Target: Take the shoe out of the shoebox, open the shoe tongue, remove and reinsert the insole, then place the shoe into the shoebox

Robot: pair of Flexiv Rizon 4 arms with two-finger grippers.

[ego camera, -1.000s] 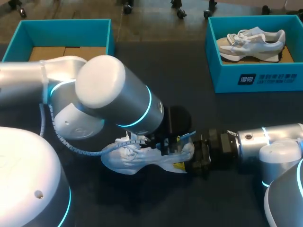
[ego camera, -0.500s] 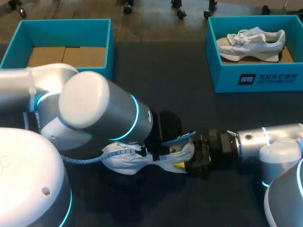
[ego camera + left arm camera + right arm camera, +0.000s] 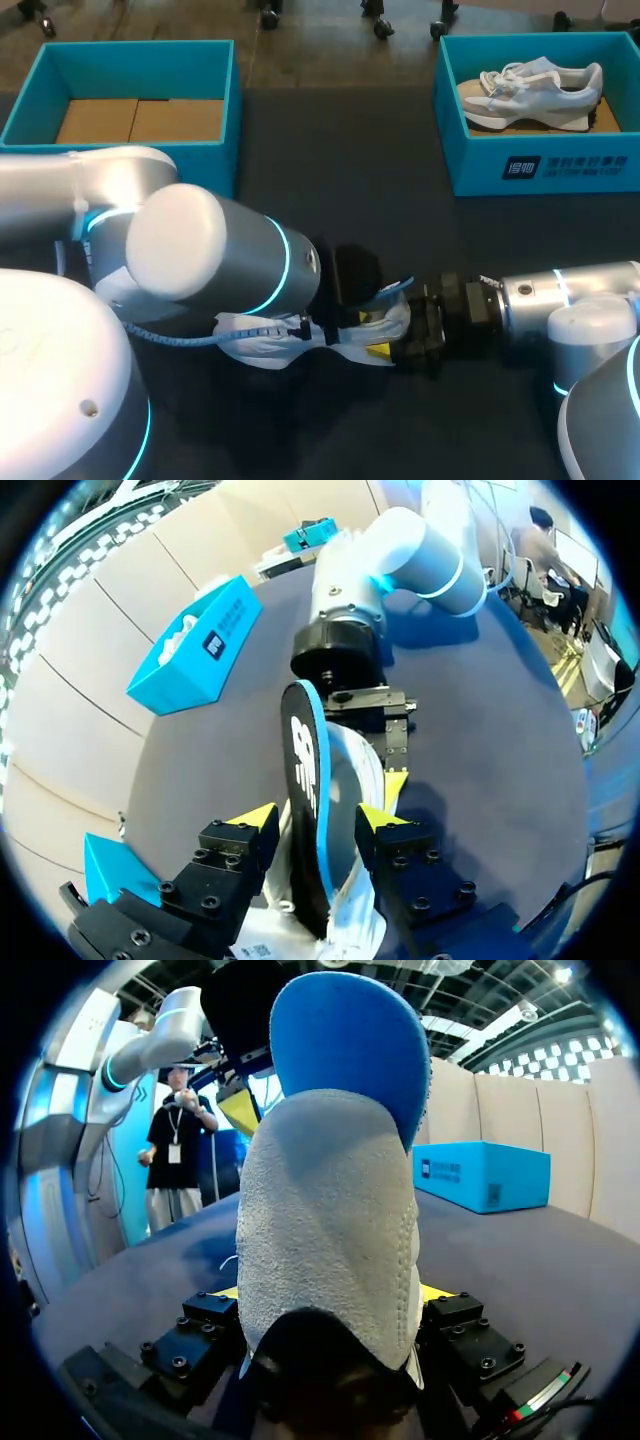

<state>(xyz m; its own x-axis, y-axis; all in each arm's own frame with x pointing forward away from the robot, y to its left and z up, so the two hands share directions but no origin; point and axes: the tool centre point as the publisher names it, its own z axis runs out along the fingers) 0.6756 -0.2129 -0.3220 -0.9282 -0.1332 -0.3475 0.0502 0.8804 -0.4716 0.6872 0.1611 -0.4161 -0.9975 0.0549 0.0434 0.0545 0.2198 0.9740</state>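
A white shoe (image 3: 290, 338) stands upright on the dark table, toe toward my left arm (image 3: 200, 255). My right gripper (image 3: 392, 345) is shut on its heel; in the right wrist view the grey heel (image 3: 330, 1220) fills the gap between the yellow pads (image 3: 436, 1291). The insole (image 3: 397, 289) stands up out of the shoe's opening, blue on one face (image 3: 345, 1040) and black on the other (image 3: 303, 770). My left gripper (image 3: 318, 820) straddles the insole, its yellow fingertips (image 3: 256, 818) a little off it on either side, so it is open.
A teal shoebox (image 3: 130, 55) with a cardboard floor stands at the back left. At the back right a second teal shoebox (image 3: 540, 170) holds another pale shoe (image 3: 530, 90). My left arm hides most of the table's near left.
My left gripper has opened from shut and now stands around the insole. The left arm has drawn back toward the left and lower, covering more of the shoe's toe. The right arm stayed still.
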